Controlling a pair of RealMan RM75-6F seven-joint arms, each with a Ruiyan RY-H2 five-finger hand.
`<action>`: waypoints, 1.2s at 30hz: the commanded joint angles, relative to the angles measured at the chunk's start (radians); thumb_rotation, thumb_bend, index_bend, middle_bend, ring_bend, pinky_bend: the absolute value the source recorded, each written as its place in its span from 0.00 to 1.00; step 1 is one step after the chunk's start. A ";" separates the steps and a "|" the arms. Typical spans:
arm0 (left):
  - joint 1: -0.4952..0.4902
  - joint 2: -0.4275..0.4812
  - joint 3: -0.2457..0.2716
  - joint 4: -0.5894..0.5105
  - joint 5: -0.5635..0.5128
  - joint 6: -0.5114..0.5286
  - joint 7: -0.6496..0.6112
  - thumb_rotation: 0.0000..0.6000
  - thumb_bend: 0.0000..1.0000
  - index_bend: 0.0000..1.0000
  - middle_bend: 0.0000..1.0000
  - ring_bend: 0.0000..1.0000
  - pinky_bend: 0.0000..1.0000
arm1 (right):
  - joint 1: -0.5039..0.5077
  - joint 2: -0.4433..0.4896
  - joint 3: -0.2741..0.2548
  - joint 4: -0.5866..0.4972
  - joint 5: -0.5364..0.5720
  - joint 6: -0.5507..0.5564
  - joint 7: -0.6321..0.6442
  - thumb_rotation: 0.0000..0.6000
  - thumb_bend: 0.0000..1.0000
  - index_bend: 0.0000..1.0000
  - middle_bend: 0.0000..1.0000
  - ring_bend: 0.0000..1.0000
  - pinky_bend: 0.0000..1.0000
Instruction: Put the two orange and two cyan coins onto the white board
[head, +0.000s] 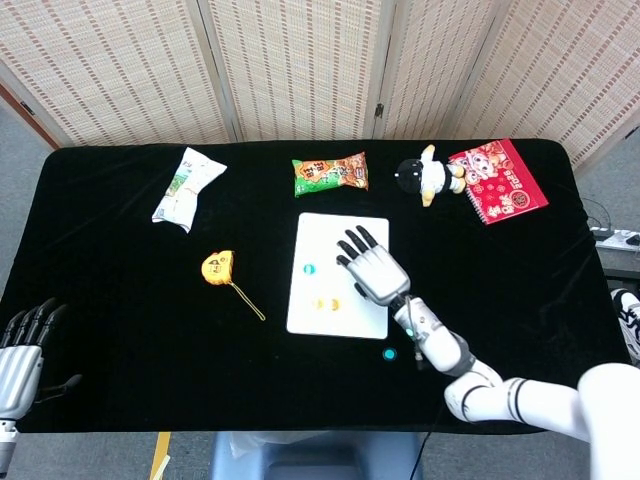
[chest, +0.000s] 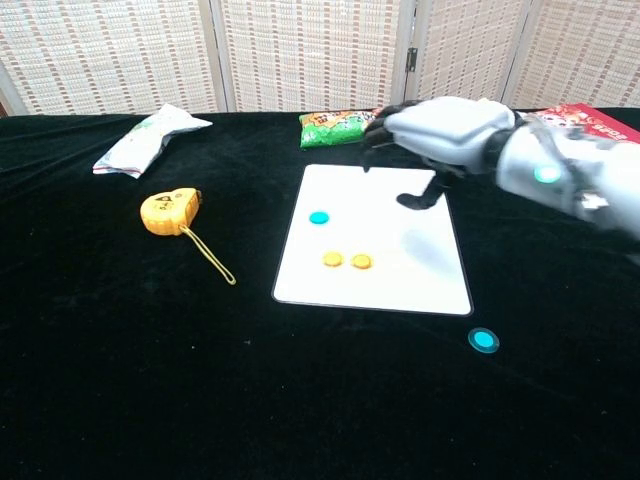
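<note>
Your right hand (head: 372, 270) is hovering over the right half of the board (head: 345, 225), fingers spread and holding nothing. Three coins are lying on the board: one cyan coin (chest: 319, 217) near its left edge and two orange coins (chest: 346, 261) side by side nearer you. The last cyan coin (chest: 484, 340) is sitting on the black cloth just off the board's near right corner, toward you from the right hand. Your left hand (head: 18, 345) is resting open, well apart at the far left, so the right is nearer.

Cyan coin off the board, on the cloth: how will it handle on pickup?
The flat round cyan coin lying on the black tablecloth looks thin, so probably light and hard to pinch. Lying flat, it shouldn't roll; a push probably just slides it.
</note>
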 joint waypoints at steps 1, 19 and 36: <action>0.000 0.004 0.000 -0.009 0.004 0.005 0.007 1.00 0.07 0.00 0.00 0.06 0.00 | -0.080 0.078 -0.085 -0.071 -0.103 0.071 0.066 1.00 0.30 0.32 0.12 0.00 0.00; 0.000 0.034 0.009 -0.088 0.035 0.021 0.062 1.00 0.07 0.00 0.00 0.06 0.00 | -0.240 0.101 -0.294 0.024 -0.427 0.192 0.207 1.00 0.30 0.32 0.11 0.00 0.00; 0.001 0.029 0.015 -0.086 0.033 0.014 0.059 1.00 0.07 0.00 0.00 0.06 0.00 | -0.278 0.036 -0.297 0.105 -0.489 0.168 0.205 1.00 0.30 0.32 0.11 0.00 0.00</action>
